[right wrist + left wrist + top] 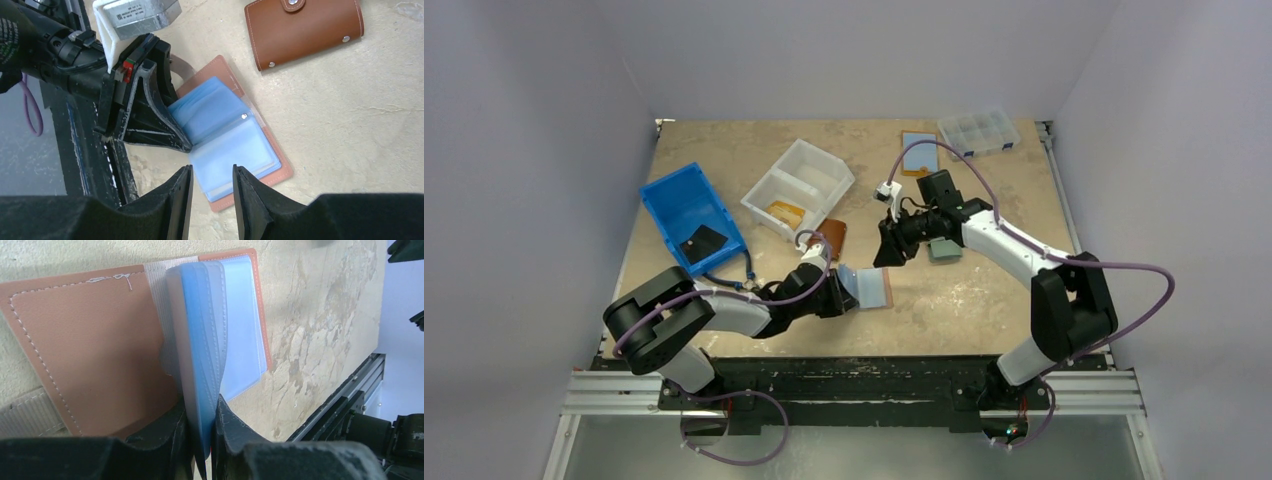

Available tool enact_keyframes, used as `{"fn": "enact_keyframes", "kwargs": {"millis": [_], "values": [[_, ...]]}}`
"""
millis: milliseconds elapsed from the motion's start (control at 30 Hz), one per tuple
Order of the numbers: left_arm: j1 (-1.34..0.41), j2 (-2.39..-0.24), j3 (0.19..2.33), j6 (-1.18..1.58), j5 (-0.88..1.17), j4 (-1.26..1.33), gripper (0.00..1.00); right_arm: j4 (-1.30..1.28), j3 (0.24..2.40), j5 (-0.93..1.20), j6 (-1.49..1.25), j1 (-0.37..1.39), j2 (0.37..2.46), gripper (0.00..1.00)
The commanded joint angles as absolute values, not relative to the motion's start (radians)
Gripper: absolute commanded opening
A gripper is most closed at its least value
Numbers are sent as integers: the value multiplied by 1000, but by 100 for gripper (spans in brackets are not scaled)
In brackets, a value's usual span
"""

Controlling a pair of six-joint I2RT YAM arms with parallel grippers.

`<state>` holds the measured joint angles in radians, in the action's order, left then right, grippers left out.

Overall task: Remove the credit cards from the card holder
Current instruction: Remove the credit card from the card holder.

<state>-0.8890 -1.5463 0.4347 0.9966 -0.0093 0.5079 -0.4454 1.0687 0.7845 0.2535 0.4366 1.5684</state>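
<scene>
Two claws work the card holder point(286, 172), which lies open on the tabletop point(350, 125); left claw point(200, 427) is pinched tight on an upright leaf of sleeved credit cards point(197, 355). Right claw point(212, 177) is half open and empty, hovering just over the flat sleeves' free edge; I judge it nearer for the pull.

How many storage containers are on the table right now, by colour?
Blue open plastic bin: 1
White divided plastic bin: 1
Clear compartmented plastic box: 1
Total: 3
</scene>
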Motion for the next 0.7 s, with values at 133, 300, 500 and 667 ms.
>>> {"fn": "enact_keyframes", "kwargs": {"millis": [133,300,500,667], "values": [[-883,-1536,385,1070,-29,530,15,-564,1096,849,439,405,1576,42],[-883,-1553,379,1101,-16,573,13,-587,1093,871,465,397,1606,42],[-883,-1554,375,1113,-15,600,13,-588,1094,880,456,397,1652,43],[-883,-1554,372,1118,-20,614,13,-586,1095,884,453,399,1683,43]]}}
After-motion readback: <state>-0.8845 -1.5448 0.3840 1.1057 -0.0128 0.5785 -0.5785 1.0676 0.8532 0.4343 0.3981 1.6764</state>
